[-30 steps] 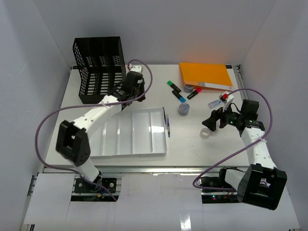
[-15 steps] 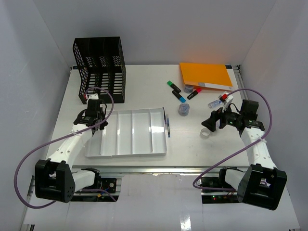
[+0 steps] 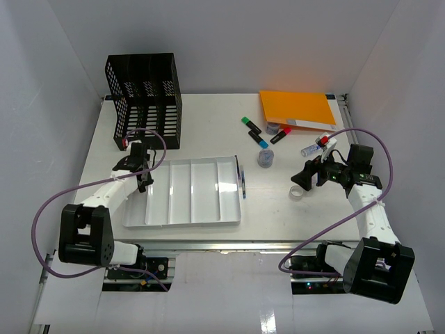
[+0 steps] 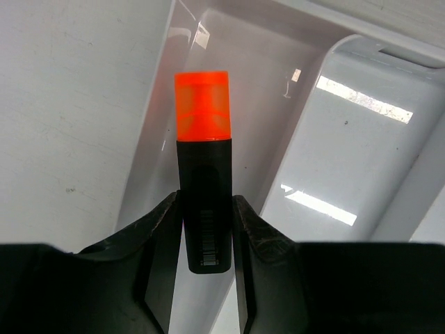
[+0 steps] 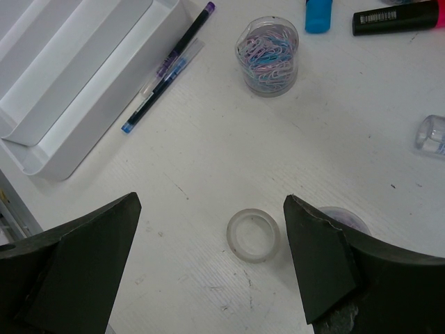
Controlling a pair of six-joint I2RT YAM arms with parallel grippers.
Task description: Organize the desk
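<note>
My left jaws are closed on an orange marker (image 4: 202, 160). They press on both sides of its black body, and the orange cap sticks out in front. The marker is over the end slot of the white tray (image 3: 195, 191), close to the tray's outer wall. I cannot tell if it touches the tray.

My right jaws are wide open and hold nothing. They hang over a clear tape ring (image 5: 254, 234) that lies flat between the two fingers.

The bench (image 3: 208, 118) is a big white top with plain white walls around it. The tray sits at its near left. A black file rack (image 3: 142, 97) stands at the far left corner, and an orange folder (image 3: 295, 108) lies at the far right.

My right wrist camera shows small things up close: a jar of paper clips (image 5: 268, 56), two pens (image 5: 167, 69) lying just beside the tray, a blue marker cap (image 5: 318, 14) and a black marker (image 5: 396, 19). My left wrist camera shows only the marker and the tray. The top camera shows both arms, the rack, the folder and a green marker (image 3: 250, 124).
</note>
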